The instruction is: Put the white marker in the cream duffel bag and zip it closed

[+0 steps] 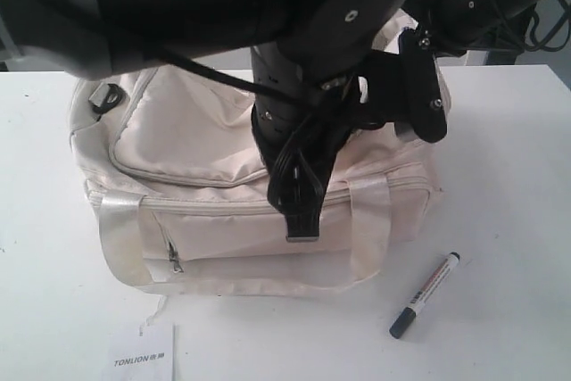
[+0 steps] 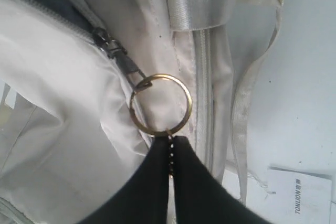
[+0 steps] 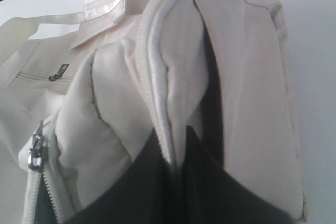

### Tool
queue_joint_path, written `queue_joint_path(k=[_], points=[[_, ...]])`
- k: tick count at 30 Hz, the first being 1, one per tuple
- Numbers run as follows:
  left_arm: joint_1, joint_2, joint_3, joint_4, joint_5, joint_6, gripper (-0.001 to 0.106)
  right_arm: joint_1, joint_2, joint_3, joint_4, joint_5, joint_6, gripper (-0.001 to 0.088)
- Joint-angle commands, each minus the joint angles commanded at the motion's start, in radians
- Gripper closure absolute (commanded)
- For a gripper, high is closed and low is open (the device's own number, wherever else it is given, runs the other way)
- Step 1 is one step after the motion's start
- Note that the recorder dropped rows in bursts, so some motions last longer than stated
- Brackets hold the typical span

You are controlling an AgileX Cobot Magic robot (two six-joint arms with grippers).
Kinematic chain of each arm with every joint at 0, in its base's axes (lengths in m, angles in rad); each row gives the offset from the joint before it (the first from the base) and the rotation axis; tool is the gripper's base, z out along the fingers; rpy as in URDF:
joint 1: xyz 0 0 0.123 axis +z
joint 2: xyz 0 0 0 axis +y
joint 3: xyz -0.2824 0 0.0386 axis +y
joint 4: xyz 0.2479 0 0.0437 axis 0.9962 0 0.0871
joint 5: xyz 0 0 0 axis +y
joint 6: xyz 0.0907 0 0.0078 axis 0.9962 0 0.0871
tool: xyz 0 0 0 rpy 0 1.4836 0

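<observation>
The cream duffel bag [image 1: 196,131] lies in the middle of the white table. The white marker [image 1: 426,295] rests on the table in front of the bag's right end, outside it, dark cap towards the front. My left gripper [image 2: 171,142] is shut on the short bead chain of the gold keyring pull [image 2: 160,104], which hangs from the zip slider [image 2: 110,43]. Dark lining shows behind that slider. My right gripper [image 3: 176,148] is shut on a piped fold of fabric at the end of the bag [image 3: 247,77]. My left arm hides the bag's top middle in the exterior view.
A white paper tag [image 1: 143,354] printed TONLION lies on the table in front of the bag's left end. The bag's front strap handle [image 1: 120,243] droops onto the table [image 1: 517,176]. A small side-pocket zip [image 1: 174,252] sits on the front face.
</observation>
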Motion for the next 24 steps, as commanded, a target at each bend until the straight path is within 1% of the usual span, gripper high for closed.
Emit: queue_joint_path(k=[5,12,20,24], points=[[0.0,-0.013,0.044,0.0,0.0,-0.011,0.105,0.0,0.0,0.0,0.0,-0.002,0.008,0.0868],[0.0,-0.016,0.074,0.0,0.0,-0.032,0.105,0.0,0.0,0.0,0.0,-0.004,0.008,0.0868],[0.002,-0.016,0.134,0.007,0.0,-0.053,0.105,0.0,0.0,0.0,0.0,-0.004,0.008,0.0868],[0.002,-0.016,0.139,0.01,0.0,-0.064,0.105,0.0,0.0,0.0,0.0,-0.004,0.008,0.0868]])
